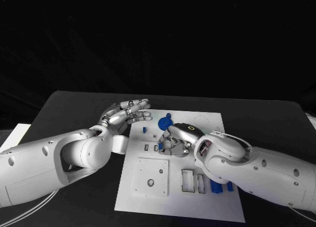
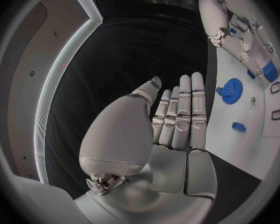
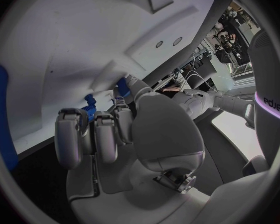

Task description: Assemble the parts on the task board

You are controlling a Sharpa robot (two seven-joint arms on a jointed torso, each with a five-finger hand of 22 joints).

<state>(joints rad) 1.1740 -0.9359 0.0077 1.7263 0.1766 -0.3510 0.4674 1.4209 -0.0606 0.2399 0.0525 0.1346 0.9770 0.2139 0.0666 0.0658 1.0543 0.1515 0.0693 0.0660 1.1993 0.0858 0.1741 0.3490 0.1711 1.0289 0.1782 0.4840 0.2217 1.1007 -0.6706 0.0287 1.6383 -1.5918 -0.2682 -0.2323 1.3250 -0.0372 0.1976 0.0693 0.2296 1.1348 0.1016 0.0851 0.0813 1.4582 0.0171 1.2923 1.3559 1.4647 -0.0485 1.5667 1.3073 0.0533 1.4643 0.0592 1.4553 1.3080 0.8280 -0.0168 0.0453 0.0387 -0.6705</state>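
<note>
Meanwhile, at the black table (image 1: 76, 104), the right robot hand (image 1: 177, 139) curls down over the upper middle of the white board (image 1: 178, 198), its fingers drawn in around a small blue part (image 3: 122, 87). The wrist view shows blue between the fingertips, close against the board, so the pinch looks meant to steady the piece while it is seated in a slot; whether it is fully home cannot be told.

The left robot hand (image 1: 127, 113) hangs just off the board's upper left corner with fingers straight, side by side and holding nothing, apparently parked clear so the other arm can work.

A blue gear (image 1: 165, 122) lies on the board just above the right hand, and a smaller blue block (image 2: 238, 127) sits on the board near the gear, toward the left hand; both seem to wait their turn. Near the board's lower right, beside the right forearm, blue pegs (image 1: 216, 185) stand or lie by a pair of rectangular slots (image 1: 193, 182), whose contents cannot be told. A raised square plate (image 1: 151, 177) with a small round hole takes up the board's lower left.
</note>
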